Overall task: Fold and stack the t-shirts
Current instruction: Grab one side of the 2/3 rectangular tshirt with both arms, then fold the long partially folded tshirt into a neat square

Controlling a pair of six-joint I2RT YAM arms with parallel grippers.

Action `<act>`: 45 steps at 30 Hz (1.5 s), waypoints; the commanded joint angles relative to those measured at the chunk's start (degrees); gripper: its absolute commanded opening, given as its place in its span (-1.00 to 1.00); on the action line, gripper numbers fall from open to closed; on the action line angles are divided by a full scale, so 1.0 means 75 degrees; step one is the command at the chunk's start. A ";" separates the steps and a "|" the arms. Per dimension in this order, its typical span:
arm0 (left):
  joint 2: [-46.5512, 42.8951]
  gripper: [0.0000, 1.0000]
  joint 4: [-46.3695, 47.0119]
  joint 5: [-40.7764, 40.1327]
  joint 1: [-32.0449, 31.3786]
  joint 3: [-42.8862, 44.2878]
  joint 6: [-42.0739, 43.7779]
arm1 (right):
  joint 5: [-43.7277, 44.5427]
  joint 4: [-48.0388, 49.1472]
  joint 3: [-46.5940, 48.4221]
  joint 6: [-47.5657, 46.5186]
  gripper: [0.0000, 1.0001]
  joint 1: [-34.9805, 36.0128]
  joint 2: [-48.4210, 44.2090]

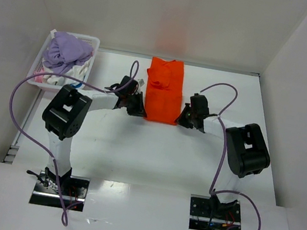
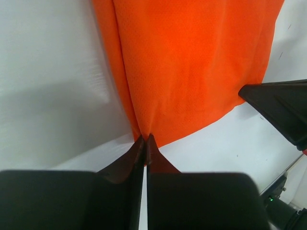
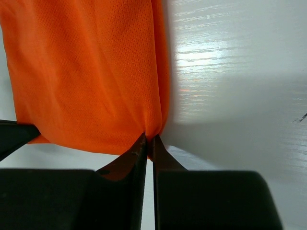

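An orange t-shirt (image 1: 164,91) lies folded into a narrow strip at the far middle of the white table. My left gripper (image 1: 138,110) is shut on its near left corner; in the left wrist view the fingertips pinch the orange cloth (image 2: 192,62) at the gripper (image 2: 145,139). My right gripper (image 1: 183,119) is shut on the near right corner; in the right wrist view the orange cloth (image 3: 86,72) is pinched at the gripper (image 3: 148,140). A lilac t-shirt (image 1: 66,52) sits heaped in the basket.
A white lattice basket (image 1: 92,42) with more clothes stands at the far left of the table (image 1: 146,155). White walls enclose the table on three sides. The other arm's finger (image 2: 283,108) shows at the right of the left wrist view.
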 commanded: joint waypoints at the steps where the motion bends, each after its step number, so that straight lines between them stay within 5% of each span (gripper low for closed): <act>1: 0.0086 -0.94 0.0077 0.0020 -0.0036 -0.0065 -0.0080 | 0.0065 0.0155 0.0153 -0.0038 -0.84 0.0039 0.0071; 18: -0.1647 -1.00 -0.0755 -0.0050 -0.0352 -0.1120 -0.0010 | -0.0099 -0.0536 -0.0948 0.0348 -1.00 0.0296 -0.1956; 34: -0.5045 -1.00 -0.2243 -0.0530 -0.1395 -0.2057 -0.0782 | -0.0029 -0.2633 -0.2273 0.1626 -1.00 0.1235 -0.6420; 45: -0.4884 -1.00 -0.2643 -0.0742 -0.1126 -0.1085 -0.0608 | 0.0323 -0.2823 -0.0903 0.0947 -1.00 0.0978 -0.5463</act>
